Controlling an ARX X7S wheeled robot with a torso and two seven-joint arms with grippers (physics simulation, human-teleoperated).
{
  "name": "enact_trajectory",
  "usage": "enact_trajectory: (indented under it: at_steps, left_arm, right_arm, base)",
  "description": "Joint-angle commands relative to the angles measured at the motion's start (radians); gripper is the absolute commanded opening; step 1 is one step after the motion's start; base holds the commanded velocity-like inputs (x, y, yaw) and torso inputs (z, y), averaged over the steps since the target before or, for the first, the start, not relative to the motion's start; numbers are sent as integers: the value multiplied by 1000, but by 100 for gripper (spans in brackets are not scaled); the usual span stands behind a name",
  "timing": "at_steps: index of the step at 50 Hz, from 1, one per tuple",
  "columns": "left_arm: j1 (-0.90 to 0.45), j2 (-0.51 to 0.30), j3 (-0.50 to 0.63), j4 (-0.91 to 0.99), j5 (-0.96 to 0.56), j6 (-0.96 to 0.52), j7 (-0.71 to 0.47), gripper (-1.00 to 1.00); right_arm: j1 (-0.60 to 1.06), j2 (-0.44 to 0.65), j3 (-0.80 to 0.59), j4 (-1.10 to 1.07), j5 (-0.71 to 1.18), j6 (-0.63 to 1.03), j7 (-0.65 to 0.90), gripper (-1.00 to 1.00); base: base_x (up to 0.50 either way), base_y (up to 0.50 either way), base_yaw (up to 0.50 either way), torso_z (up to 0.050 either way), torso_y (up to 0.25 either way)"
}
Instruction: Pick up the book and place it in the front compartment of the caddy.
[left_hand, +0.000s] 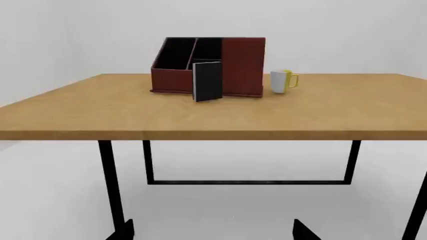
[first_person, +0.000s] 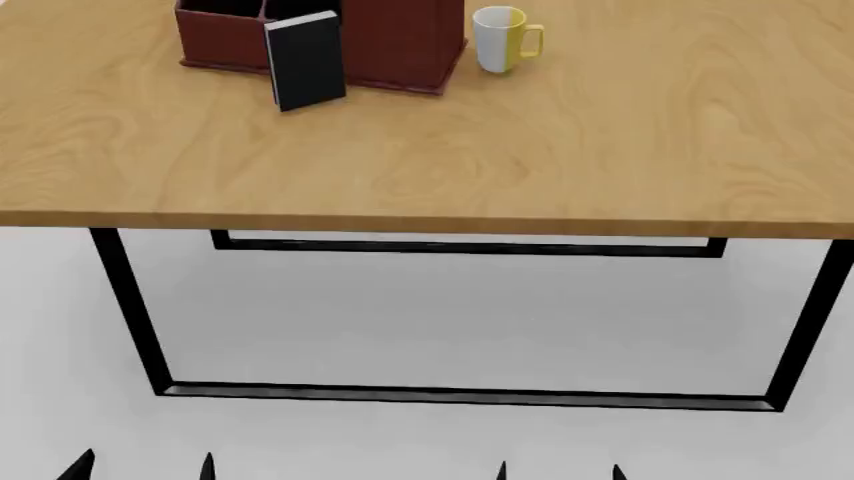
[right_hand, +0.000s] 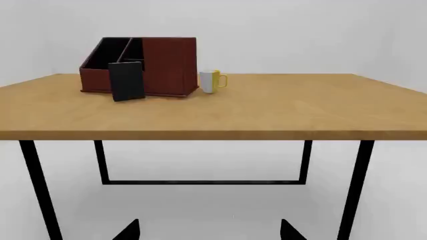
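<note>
Mug (first_person: 502, 39) just beside caddy (first_person: 400, 45); book (first_person: 306, 60) unobstructed

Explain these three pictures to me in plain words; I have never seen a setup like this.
These are simulator renders from a wheeled robot with two arms. One picture comes from a camera on its head, looking down over a wooden table. The other two come from cameras near each gripper, looking at the same table from low down.

On the table stands a red-brown caddy with black compartments. A thin black book stands upright against its front. Beside the caddy is a white mug with a yellow handle.

The dark points at the bottom edges are fingertips: the left gripper and the right gripper. Both are spread open, empty, and well short of the table. Nothing is held yet; the book has not been picked up.
</note>
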Motion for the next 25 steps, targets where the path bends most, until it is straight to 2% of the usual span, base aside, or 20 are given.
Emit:
enact_trajectory:
  at_steps: [1,18,21,25]
  left_arm:
    - [0,-10,11,0,-10,0,-11,100]
    - [-9,-53,51,34,-68,-58,-68,100]
    - [-2,-60,52,95,-86,-110,-75,100]
    - [-19,-73,56,241,-72,-274,-114,100]
  right_arm:
    - [0,9,-13,0,9,0,13,100]
    - [23,55,-70,1,49,19,64,100]
    - [17,64,-73,-84,55,81,73,100]
    - [28,90,-58,-303,61,250,94,100]
  base:
    - [0,0,0,0,0]
    - [0,0,0,0,0]
    - [0,0,0,0,0]
    - [0,0,0,0,0]
